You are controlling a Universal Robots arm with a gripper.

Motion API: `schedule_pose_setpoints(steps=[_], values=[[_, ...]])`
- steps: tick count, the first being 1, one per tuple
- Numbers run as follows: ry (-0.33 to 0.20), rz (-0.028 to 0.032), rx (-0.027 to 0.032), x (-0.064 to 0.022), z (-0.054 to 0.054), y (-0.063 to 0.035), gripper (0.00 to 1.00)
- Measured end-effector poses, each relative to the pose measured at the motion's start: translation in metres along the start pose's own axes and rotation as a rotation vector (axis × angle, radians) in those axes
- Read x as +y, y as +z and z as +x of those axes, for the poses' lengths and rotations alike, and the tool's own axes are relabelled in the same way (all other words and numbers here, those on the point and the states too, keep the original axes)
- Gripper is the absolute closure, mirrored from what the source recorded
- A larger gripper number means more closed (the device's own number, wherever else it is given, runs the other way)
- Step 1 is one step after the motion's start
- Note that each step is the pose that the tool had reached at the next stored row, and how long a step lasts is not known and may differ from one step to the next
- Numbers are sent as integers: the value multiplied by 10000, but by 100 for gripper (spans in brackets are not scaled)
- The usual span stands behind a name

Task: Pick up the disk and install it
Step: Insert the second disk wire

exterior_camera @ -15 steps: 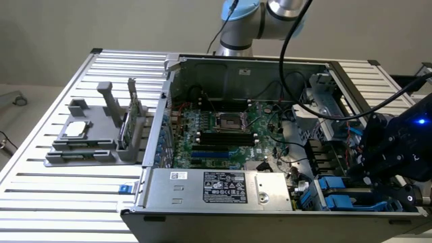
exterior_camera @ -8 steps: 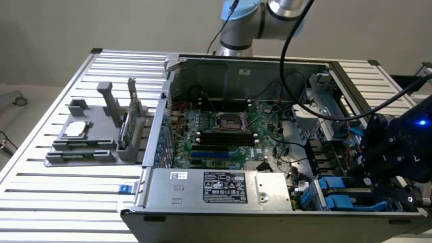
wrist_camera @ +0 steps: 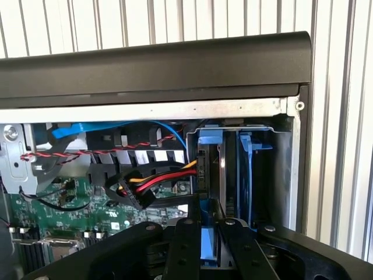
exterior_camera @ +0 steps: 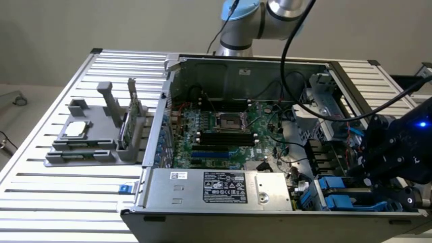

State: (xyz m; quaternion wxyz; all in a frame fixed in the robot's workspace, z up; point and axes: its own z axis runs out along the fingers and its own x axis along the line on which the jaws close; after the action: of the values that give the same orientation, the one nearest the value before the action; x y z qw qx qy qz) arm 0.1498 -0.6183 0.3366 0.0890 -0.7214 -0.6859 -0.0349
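Black gripper fingers (wrist_camera: pixel 182 248) are seen nearest the lens in the wrist view, set narrow with a strip of blue plastic clamped between them; this is judged to be the carrier edge of the disk (wrist_camera: pixel 208 245), which is held on edge so that it can slide down into its slot. Just beyond the gripper (wrist_camera: pixel 208 233), the drive bay (wrist_camera: pixel 280 175) in the corner of the computer case (wrist_camera: pixel 175 64) is seen, with blue carrier rails already standing upright inside it, and the disk appears lined up with that bay, partly lowered towards it, though how deep it sits cannot be told. Red, yellow and black power cables (wrist_camera: pixel 154 185) are seen just beside the bay, and the green motherboard (wrist_camera: pixel 87 216) lies further in. In the exterior view, the open case (exterior_camera: pixel 243 126) is shown lying on a slatted metal table (exterior_camera: pixel 60 187), its side panel off so the interior can be reached from above. The arm's black wrist and gripper (exterior_camera: pixel 388 167) are seen lowered at the case corner on the exterior view's right, directly over the blue bay fittings (exterior_camera: pixel 337 195). A grey fixture (exterior_camera: pixel 94 136) holding a small silver chip (exterior_camera: pixel 78 129) stands well apart, on the exterior view's left.
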Motion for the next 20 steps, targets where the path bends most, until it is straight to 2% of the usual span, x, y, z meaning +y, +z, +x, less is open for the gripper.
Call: schedule_pose_setpoints(steps=[6, 20], values=[[49, 4, 54, 5, -7, 9, 80], [136, 15, 235, 22, -37, 45, 80]])
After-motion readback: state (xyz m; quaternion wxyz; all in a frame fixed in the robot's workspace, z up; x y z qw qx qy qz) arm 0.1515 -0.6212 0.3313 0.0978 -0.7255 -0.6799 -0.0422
